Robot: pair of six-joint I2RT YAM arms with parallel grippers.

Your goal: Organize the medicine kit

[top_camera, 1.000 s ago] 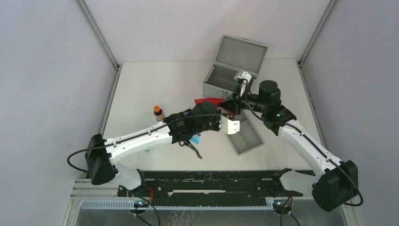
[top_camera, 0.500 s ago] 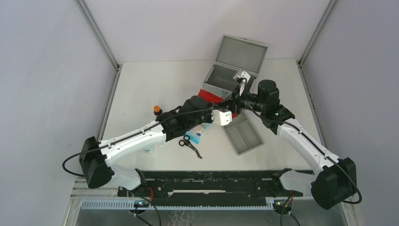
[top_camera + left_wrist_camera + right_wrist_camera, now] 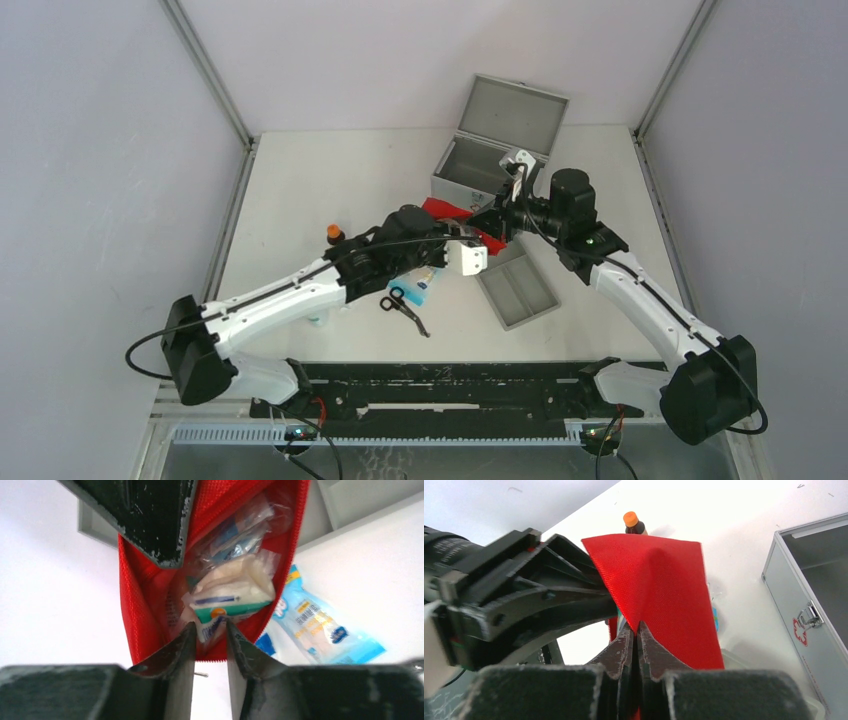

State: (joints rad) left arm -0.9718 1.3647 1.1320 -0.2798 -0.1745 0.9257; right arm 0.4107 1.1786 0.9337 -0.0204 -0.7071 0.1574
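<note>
we are filling the red pouch (image 3: 142, 610): the right gripper (image 3: 638, 626) is pinched shut on its edge, holding its mouth toward the left gripper (image 3: 210, 629), whose jaws stand slightly apart at the tip of a white packet (image 3: 232, 590) lying inside among other sachets (image 3: 240, 535). the medicine kit (image 3: 512, 115) sits open at the far side of the desk (image 3: 330, 180), just beyond the pouch. next, we judge, the left arm should back out and fetch the blue sachet (image 3: 320, 630) lying beside the pouch.

From above, the red pouch (image 3: 440, 208) is mostly covered; its packets (image 3: 235, 585) blur, perhaps gauze; the medicine kit (image 3: 824, 650) runs off the right wrist view's edge
</note>
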